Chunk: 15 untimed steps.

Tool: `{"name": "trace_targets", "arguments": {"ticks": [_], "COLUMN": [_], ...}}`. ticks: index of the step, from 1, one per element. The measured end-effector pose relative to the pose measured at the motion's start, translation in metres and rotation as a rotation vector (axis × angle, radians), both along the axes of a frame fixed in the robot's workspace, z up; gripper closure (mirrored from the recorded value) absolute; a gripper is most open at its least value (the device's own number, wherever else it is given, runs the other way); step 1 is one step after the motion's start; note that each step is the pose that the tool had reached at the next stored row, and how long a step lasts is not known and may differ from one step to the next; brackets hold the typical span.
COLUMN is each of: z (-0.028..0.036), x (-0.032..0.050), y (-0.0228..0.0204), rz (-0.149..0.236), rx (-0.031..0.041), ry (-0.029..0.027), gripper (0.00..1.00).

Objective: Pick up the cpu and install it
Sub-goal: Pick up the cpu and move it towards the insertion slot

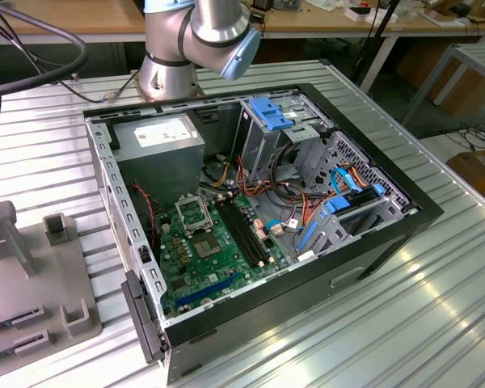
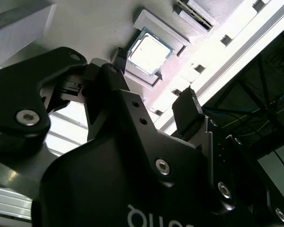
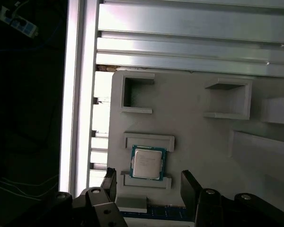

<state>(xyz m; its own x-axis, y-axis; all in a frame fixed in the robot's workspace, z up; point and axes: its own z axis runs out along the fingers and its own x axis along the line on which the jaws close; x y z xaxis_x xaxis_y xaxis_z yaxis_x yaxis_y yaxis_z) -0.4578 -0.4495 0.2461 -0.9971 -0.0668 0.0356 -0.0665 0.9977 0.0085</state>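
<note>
Cpu [image 3: 148,162] lies flat in its grey holder [image 3: 189,142] just below the gripper [image 3: 149,183], fingers [image 3: 189,184] spread wide either side, so a clean grab wants them centred, level, closing evenly on opposite edges.

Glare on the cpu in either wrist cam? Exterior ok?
Second wrist view: the small square silver-topped cpu is blown out white. First wrist view: its top is evenly lit, no hotspot. Exterior view: even light, reflections on the ribbed aluminium table.
</note>
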Motion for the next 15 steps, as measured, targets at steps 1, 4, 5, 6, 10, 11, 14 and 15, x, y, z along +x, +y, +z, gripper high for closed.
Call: {"name": "trace_targets", "arguments": {"ticks": [1,4,5,6,10,11,14,15], "z": [-0.0002,-0.0011,-0.0015,-0.0015,-0.0016,-0.0016,-0.0019,-0.0023], "x": [0.0000,0.0000,0.0000,0.0000,0.0000,0.0000,0.0000,0.0000], "y": [0.0000,0.0000,0.0000,0.0000,0.0000,0.0000,0.0000,0.0000], "rz": [0.000,0.000,0.000,0.000,0.000,0.000,0.000,0.000], "rx": [-0.0001,0.0000,-0.0001,0.0000,-0.0001,0.0000,-0.0002,-0.0002], "ry": [0.0000,0.0000,0.0000,0.0000,0.0000,0.0000,-0.0001,-0.0002], "gripper": [0.34,0.34,0.34,0.34,0.34,0.34,0.34,0.34]}}
